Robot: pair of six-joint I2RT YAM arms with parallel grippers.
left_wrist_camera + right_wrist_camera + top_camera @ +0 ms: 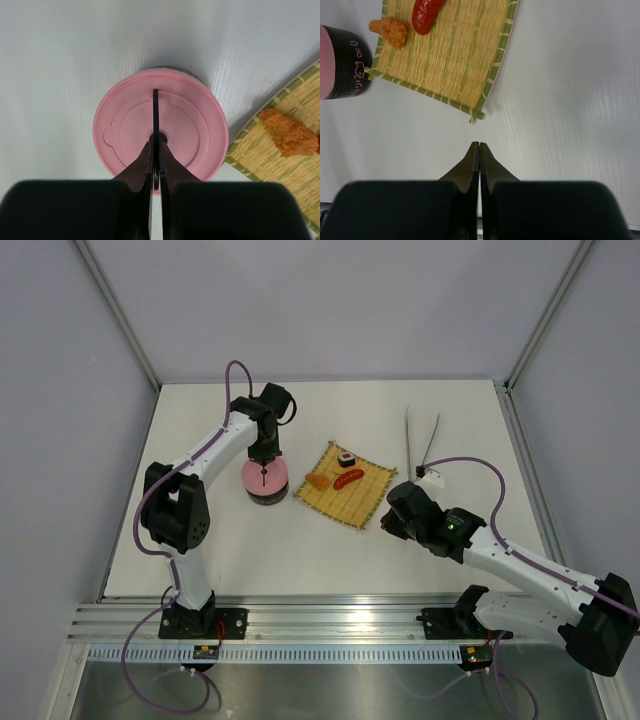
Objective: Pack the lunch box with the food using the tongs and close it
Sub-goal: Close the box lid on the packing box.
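Left claw (156,145) pinches a thin dark stick, right claw (479,146) is pressed together, empty, and seemingly nothing is packed: a flat pink round lid (130,130) caps the dark metal lunch box (347,55) left of the yellow bamboo mat (455,65) holding a red sausage (426,9), orange chunk (390,31) and sushi roll (347,458), with slim silver tongs (420,440) untouched right of it.

The place is seen to be a robot test cell in a laboratory. A bare white table (250,550) is enclosed by plain pale panels (330,310) held in metal frame bars (115,310). One robot arm (180,510) at lower left and another (520,560) at lower right are bolted to a slotted aluminium rail (330,625) along the bottom edge, and purple cables (236,363) are looped around them. Toy food (349,478) is laid on a woven mat (350,505) at the centre.
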